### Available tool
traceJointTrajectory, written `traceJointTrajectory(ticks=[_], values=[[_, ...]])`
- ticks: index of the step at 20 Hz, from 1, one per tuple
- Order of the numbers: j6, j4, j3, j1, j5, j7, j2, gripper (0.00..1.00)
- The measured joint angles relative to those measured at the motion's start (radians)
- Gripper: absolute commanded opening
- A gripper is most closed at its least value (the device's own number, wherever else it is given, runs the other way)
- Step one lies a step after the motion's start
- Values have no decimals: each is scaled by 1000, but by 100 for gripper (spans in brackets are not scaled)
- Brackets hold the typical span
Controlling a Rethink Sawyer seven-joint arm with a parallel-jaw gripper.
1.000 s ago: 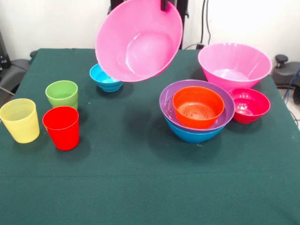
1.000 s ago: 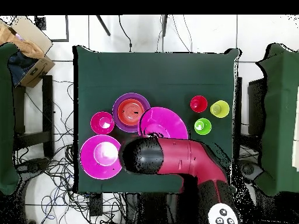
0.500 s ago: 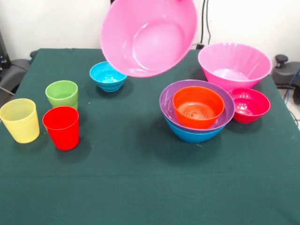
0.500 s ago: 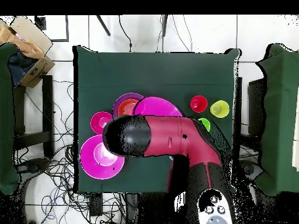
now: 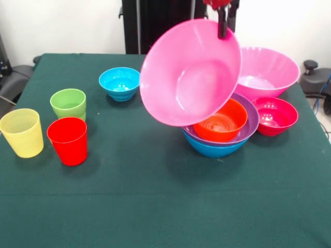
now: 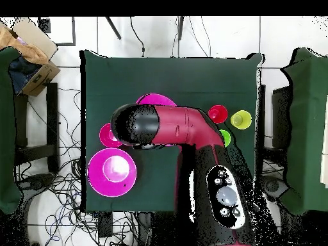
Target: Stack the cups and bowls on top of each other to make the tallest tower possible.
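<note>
Above nested bowls, glossy pink bowl

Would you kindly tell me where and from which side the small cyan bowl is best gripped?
Grip the cyan bowl by its rim, coming straight down from above: it stands upright, mouth open, alone on the green tablecloth, so one finger could slip inside the wall.

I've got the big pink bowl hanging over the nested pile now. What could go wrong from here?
The hand grips the big pink bowl by its rim only, and the bowl hangs steeply tilted, so it may swing or slip. Released this way, it could land crooked on the orange bowl and slide off the purple bowl. Its low edge might also knock the pile toward the crimson bowl.
</note>
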Motion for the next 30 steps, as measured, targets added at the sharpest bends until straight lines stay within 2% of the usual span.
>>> traceJointTrajectory(ticks=[5,21,22,30], values=[[-44,0,2,-2,6,20,38,0],[-139,20,26,-60,6,20,37,0],[-141,22,26,-61,6,20,37,100],[-141,22,26,-49,6,20,37,100]])
